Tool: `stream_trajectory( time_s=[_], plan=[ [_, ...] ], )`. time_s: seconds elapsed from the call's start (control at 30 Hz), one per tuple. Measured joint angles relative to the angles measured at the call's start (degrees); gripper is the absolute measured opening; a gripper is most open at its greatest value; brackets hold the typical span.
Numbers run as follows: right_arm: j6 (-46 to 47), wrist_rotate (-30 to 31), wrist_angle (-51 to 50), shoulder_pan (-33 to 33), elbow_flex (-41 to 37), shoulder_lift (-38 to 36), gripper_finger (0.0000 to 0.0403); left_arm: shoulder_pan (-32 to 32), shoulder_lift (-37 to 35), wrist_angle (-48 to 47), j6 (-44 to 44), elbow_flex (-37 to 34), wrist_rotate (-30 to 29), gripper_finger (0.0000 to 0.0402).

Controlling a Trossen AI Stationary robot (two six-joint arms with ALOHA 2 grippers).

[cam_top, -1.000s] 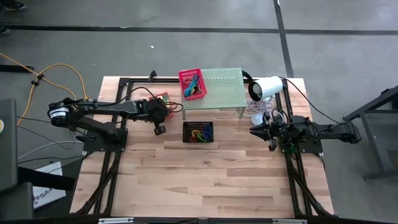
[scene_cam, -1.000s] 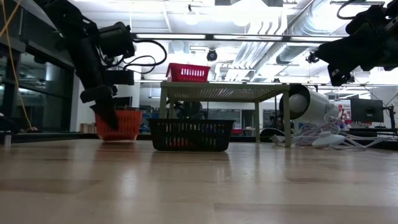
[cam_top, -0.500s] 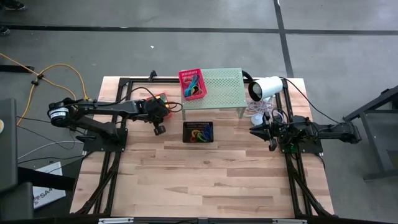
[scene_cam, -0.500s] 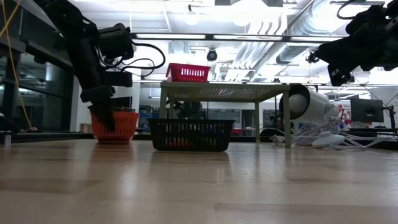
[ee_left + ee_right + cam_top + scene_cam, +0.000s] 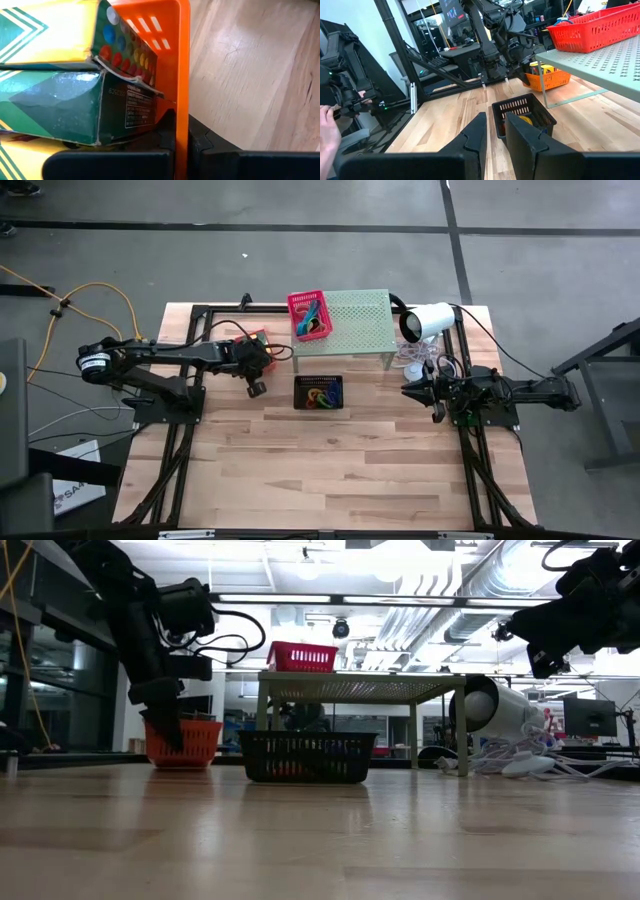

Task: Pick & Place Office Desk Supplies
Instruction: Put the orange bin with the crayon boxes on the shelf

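Left gripper (image 5: 182,150), closed on the wall of the orange basket (image 5: 170,60) holding yellow-and-green crayon boxes (image 5: 55,95) beside the shelf (image 5: 355,325); step judged: moving the basket, next lifting it level; right gripper (image 5: 495,137), open, idle at the table's right.

Black basket (image 5: 318,393) contents too small to identify; crayon boxes (image 5: 60,95) cut off by frame edge.

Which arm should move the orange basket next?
Left. The left gripper already pinches the orange basket wall; the right gripper hovers open beyond the black basket.
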Motion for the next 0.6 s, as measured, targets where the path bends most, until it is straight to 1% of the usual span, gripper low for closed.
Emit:
stream_trajectory(
  time_s=[0.3, 0.6],
  plan=[
    [0.00, 0.01, 0.02, 0.00, -0.01, 0.01, 0.0058, 0.00, 0.00, 0.07, -1.50, 0.02, -0.04, 0.0000],
    [0.00, 0.01, 0.02, 0.00, -0.01, 0.01, 0.0058, -0.17, 0.00, 0.67, -1.86, 0.82, -3.14, 0.0000]
  ],
)
